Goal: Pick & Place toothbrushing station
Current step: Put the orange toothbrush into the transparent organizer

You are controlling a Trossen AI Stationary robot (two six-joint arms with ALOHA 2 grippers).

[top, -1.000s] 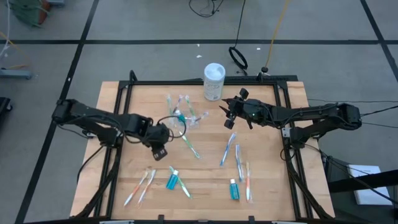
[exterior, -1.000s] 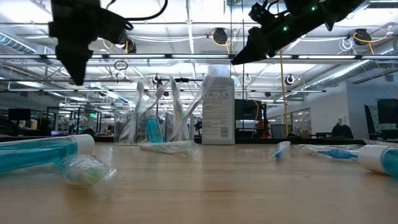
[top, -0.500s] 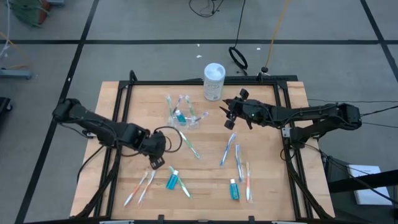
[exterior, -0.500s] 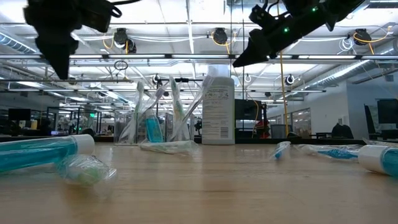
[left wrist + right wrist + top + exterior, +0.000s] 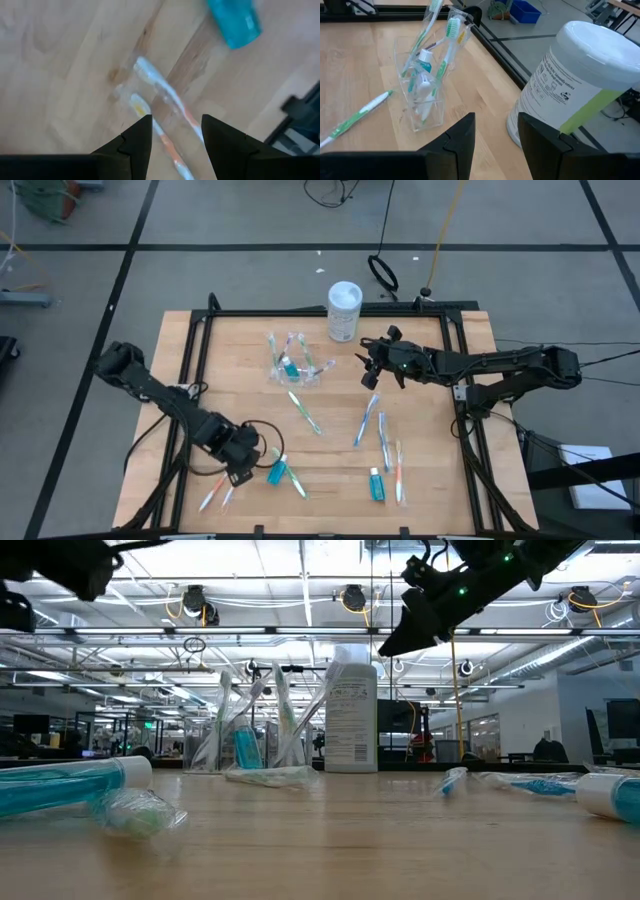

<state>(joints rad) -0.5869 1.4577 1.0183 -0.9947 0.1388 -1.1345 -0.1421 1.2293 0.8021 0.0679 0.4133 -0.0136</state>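
Left gripper hangs low over the table's near-left part, fingers a moderate gap apart and empty, right above the pair of orange toothbrushes, which lie side by side with long axes running roughly along the finger gap, so probably a wrist turn before closing. Right gripper waits open near the wipes canister, facing the clear cup already holding brushes and paste

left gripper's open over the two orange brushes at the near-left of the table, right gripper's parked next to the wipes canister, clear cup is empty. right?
Not quite. The clear cup is not empty: the right wrist view shows toothbrushes and a teal toothpaste tube standing in it. The rest holds: the left gripper is open over the two orange toothbrushes, and the right gripper waits by the wipes canister.
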